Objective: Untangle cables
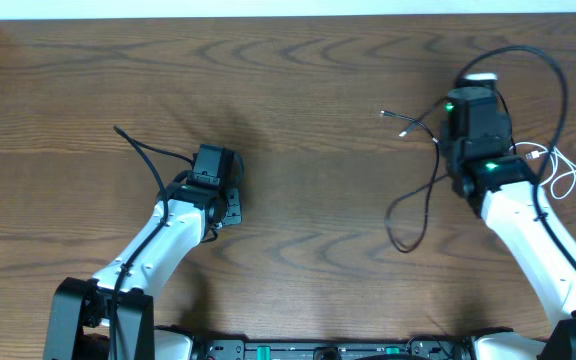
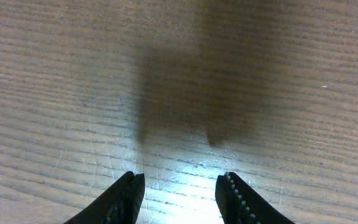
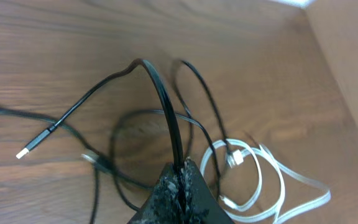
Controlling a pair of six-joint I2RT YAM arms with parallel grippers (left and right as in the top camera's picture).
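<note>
At the upper right of the overhead view, the cables (image 1: 389,215) lie in one loose heap around the right arm. They are well apart from the left arm in the lower left half of the frame.

In the right wrist view, the right gripper (image 3: 180,174) has its jaws pressed together on a black cord (image 3: 160,87). The cord rises from the bottom centre of the frame, arches to the upper middle, and runs down to the left toward a plug end (image 3: 23,153) with a pale tip. Other black loops cross under the arch. The white cord (image 3: 260,180) coils at the lower right, just beside the jaws. I cannot tell whether it is wound through the black loops or only laid over them.

The left gripper (image 2: 179,186) hangs over bare table (image 2: 73,74), its fingers apart with nothing between them.

The step in hand looks like the first separation: one black strand is pinched and raised, and the rest is not yet drawn off. The task seems early, since no cord lies on its own.

The next move probably calls for drawing the held strand away from the heap, toward the open wood in the middle of the frame, slowly enough for loops to slip off. The left claw may need to take a second hold on the pile, or the whole tangle will likely drag along.
</note>
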